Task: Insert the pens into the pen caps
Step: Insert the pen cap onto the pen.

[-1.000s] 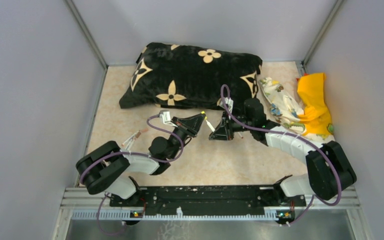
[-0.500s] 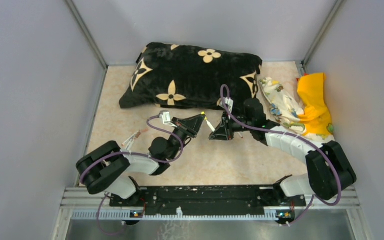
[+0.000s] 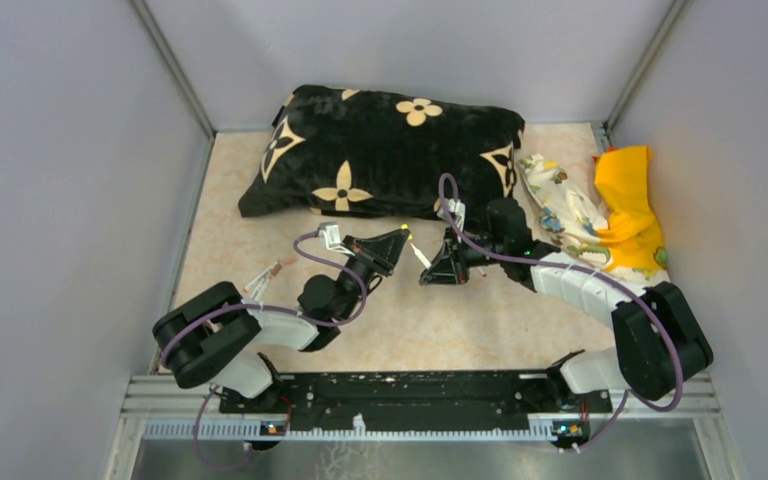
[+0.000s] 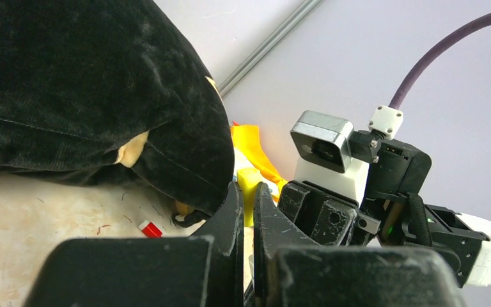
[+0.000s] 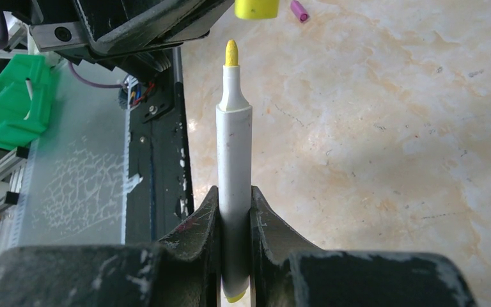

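The right gripper [image 5: 234, 211] is clenched on a white pen [image 5: 233, 166], its two fingers pinching the lower barrel so that the yellow tip points away from the wrist and the yellow tail end just shows below the fingers. The left gripper [image 4: 246, 198] is clenched on a yellow cap [image 4: 249, 182], which sits between its nearly closed fingertips. The two grippers face each other over the middle of the table [image 3: 410, 330], just in front of the black cushion [image 3: 390, 150]. In the right wrist view the pen tip is close to the yellow cap's open end but apart from it, a little to the left of its centre. A pink cap [image 5: 300, 11] lies on the table just beyond the yellow cap. A red cap [image 4: 149, 228] lies on the table near the cushion's lower edge. Other pens [image 3: 265, 278] lie on the left side of the table, beside the left arm's elbow; how many cannot be told. At the table's far right a patterned cloth [image 3: 560, 210] lies against the cushion's end, with a yellow cloth [image 3: 630, 205] just beside it.
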{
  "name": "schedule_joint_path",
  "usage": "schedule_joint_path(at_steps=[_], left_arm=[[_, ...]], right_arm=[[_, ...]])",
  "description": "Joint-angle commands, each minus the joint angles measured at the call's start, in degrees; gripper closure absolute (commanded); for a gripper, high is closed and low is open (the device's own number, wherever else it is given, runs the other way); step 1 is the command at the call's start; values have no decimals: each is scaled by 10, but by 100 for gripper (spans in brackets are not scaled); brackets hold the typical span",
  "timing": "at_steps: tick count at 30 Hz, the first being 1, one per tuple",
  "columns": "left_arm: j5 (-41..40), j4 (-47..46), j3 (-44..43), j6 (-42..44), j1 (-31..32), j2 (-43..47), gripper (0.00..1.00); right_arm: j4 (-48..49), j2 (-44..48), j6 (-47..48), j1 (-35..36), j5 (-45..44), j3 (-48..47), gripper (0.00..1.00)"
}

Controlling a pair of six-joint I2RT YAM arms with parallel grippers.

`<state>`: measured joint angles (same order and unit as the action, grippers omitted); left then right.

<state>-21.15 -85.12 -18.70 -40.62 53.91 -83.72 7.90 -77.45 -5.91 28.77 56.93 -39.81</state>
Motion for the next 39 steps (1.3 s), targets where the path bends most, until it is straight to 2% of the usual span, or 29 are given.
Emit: schedule_joint_path(at_steps=[1,13,39], left_arm=[[-11,-174,9,9,4,4,100],[8,-175,9,-26,6,-10,100],[14,-170,20,-54,15,-21,100]], right_arm=[[0,6,21,12,18,-23,100],[16,6,-8,12,-26,-19,100],[15,14,-9,6,-33,-22,100]])
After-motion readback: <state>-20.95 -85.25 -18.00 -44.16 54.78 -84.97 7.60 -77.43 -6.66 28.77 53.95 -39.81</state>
